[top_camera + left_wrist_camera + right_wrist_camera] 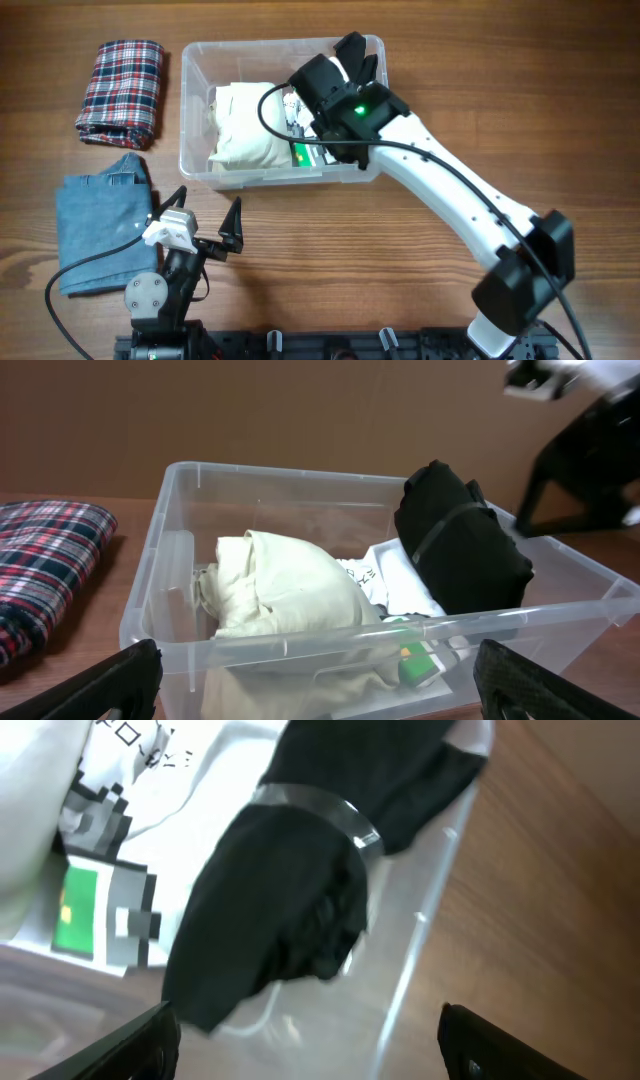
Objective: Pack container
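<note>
While the right gripper (305, 1035) hangs released over the black garment (462, 545) in the container (196, 150) (left gripper (205, 215) also unclenched), fetching another garment seems next.

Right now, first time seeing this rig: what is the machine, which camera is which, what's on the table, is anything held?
Two robot arms at a wooden table, each ending in a two-finger gripper.

The overhead view looks straight down. The other two views come from cameras on the wrists, so each shows its own dark fingertips at the bottom corners.

The right gripper is over the right end of the clear container. It is open, with nothing between its fingers. Below it a black garment sits in the container, next to a cream garment and a white printed one.

The left gripper waits near the table's front edge, open and empty, facing the container.

Still outside: a folded plaid garment and a folded denim garment, both left of the container.
</note>
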You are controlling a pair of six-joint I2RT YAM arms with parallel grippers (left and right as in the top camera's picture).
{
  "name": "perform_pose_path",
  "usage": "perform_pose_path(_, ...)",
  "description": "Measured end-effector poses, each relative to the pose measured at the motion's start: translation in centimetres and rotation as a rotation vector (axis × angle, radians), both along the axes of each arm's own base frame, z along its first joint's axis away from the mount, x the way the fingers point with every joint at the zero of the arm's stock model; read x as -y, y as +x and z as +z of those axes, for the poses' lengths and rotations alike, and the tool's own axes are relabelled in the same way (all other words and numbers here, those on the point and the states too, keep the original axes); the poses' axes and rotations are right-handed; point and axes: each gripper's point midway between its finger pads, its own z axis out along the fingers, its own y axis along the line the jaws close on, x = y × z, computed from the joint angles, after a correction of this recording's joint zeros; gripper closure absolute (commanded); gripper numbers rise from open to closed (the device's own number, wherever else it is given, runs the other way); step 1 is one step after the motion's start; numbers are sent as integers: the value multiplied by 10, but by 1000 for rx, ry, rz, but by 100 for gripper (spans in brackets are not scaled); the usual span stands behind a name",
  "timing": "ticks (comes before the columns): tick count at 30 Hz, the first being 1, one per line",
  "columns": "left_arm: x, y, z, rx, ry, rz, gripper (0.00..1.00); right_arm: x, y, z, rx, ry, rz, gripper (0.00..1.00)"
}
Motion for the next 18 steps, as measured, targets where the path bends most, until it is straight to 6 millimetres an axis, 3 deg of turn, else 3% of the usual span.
perform_pose_path(8,0,0,0,0,0,0,0,25,-30,31,-7,55,-108,17)
perform_pose_path(18,0,0,0,0,0,0,0,43,-56,47,-24,119,-236,21)
